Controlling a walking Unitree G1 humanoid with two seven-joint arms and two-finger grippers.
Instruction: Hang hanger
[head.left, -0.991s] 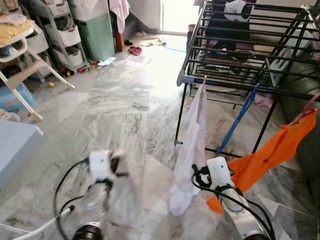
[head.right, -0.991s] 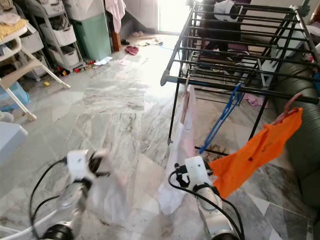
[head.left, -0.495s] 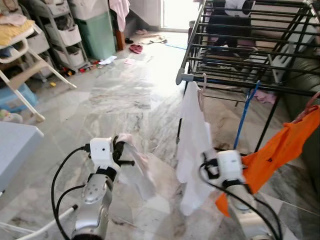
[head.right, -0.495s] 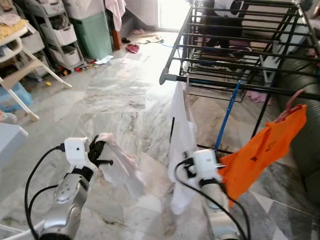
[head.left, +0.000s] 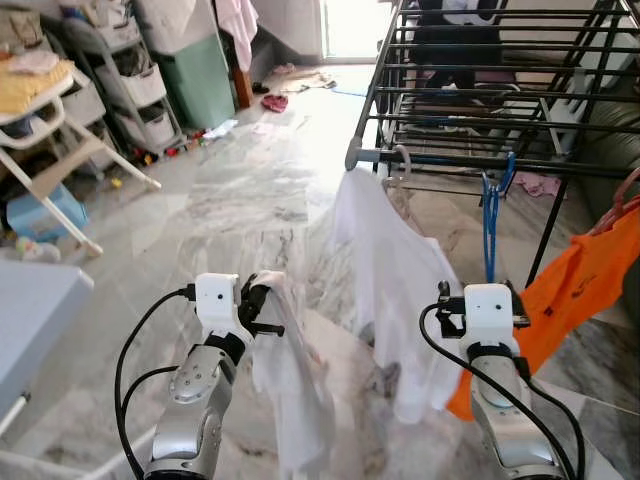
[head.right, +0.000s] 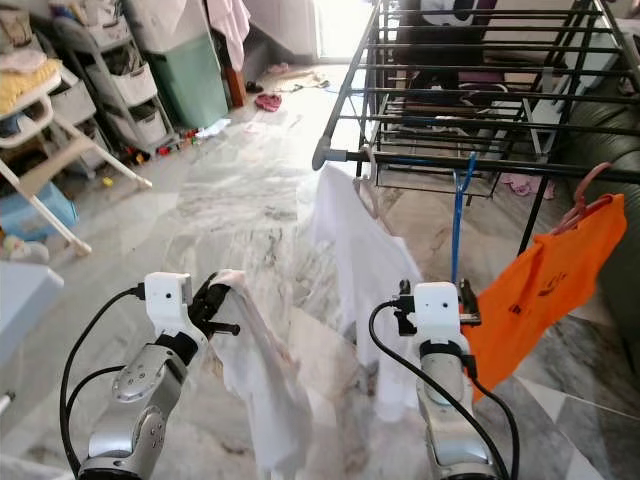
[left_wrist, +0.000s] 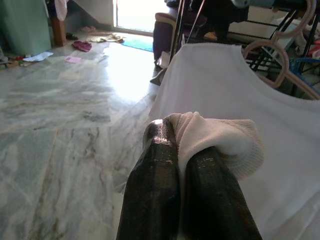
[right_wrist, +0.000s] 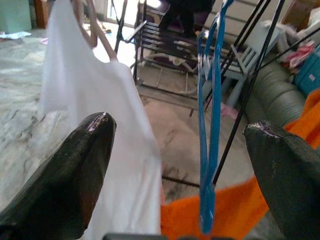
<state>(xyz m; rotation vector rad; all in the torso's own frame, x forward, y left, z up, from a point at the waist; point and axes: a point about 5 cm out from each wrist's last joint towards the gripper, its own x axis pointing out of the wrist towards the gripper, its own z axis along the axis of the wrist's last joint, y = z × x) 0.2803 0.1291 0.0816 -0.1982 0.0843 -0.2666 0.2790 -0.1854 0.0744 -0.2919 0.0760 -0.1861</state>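
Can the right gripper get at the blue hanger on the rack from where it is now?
Probably yes. The right gripper is open and the blue hanger hangs straight ahead between its fingers, with nothing crossing in front. The white shirt hangs off to one side, and the left gripper is busy, shut on a separate white cloth.

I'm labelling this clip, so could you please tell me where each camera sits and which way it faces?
Left eye, on the head: looks forward and down at the drying rack and white shirt; both arms show.
Right eye: same scene, offset.
Left wrist: looks along the left pincer, shut on a white cloth.
Right wrist: looks between the open right pincer at the blue hanger.
All views share the white shirt.
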